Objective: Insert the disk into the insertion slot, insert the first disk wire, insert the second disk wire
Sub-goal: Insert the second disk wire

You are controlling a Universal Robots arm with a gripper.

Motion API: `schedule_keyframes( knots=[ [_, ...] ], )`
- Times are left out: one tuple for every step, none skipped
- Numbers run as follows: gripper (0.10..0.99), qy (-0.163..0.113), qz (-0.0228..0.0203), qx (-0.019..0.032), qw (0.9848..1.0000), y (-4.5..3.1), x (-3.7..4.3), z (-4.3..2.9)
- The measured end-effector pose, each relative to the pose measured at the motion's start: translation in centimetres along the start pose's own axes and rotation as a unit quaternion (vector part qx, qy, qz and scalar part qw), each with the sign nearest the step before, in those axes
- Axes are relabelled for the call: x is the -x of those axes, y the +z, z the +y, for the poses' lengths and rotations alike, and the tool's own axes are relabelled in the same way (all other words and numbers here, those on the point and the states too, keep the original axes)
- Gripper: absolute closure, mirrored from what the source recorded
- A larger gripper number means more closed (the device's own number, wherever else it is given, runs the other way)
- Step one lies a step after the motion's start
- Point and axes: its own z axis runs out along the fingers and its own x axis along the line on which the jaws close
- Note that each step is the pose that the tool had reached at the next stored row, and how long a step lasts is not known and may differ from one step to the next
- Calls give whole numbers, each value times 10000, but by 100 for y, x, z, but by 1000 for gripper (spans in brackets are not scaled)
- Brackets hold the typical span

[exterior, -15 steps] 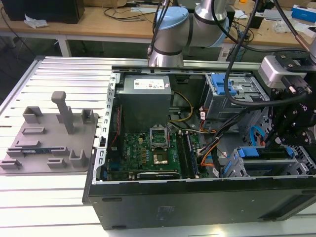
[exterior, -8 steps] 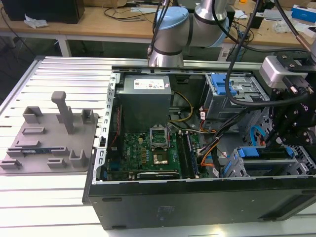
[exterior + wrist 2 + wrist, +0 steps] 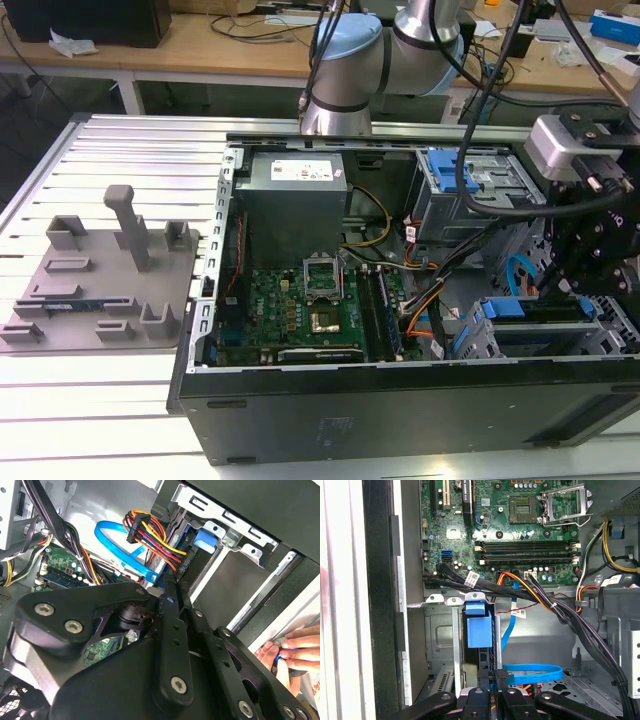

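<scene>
The disk sits inside the insertion slot [image 3: 600, 335], a low grey cage at the exterior view's right; its blue frame [image 3: 500, 308] [image 3: 480, 627] [image 3: 205, 537] shows at the cage mouth. My gripper [image 3: 572, 290] [image 3: 491, 682] [image 3: 169, 587] hangs over the back end of that cage. Its black fingers [image 3: 504, 687] stand almost together at the end of a flat blue disk wire [image 3: 532, 672] [image 3: 125, 550], apparently shut on that wire's plug. A bundle of red, yellow, orange and black wires [image 3: 160, 542] runs to the disk's rear beside it.
The motherboard [image 3: 310, 300], a grey power supply [image 3: 295, 200] and a taller cage with a blue latch [image 3: 460, 180] share the open case. Black cable bundles [image 3: 560, 610] cross near the cage. A person's hand [image 3: 295, 650] rests outside the case wall. A grey parts fixture [image 3: 100, 280] lies at the exterior view's left.
</scene>
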Motion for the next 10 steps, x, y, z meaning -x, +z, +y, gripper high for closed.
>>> schedule_keyframes(
  knots=[
    [925,-3,0,0,10000,7,0,0],
    [925,-5,1,0,10000,11,0,0],
    [925,-7,1,0,10000,17,0,0],
    [925,-9,0,0,10000,23,0,0],
    [925,-11,0,0,10000,30,0,0],
    [925,-13,0,0,10000,33,0,0],
    [925,-17,1,0,10000,41,0,0],
    [925,-19,0,1,10000,45,-1,1],
    [925,-23,1,0,10000,50,-1,0],
    [925,-29,1,0,10000,55,-1,1]
  ],
)
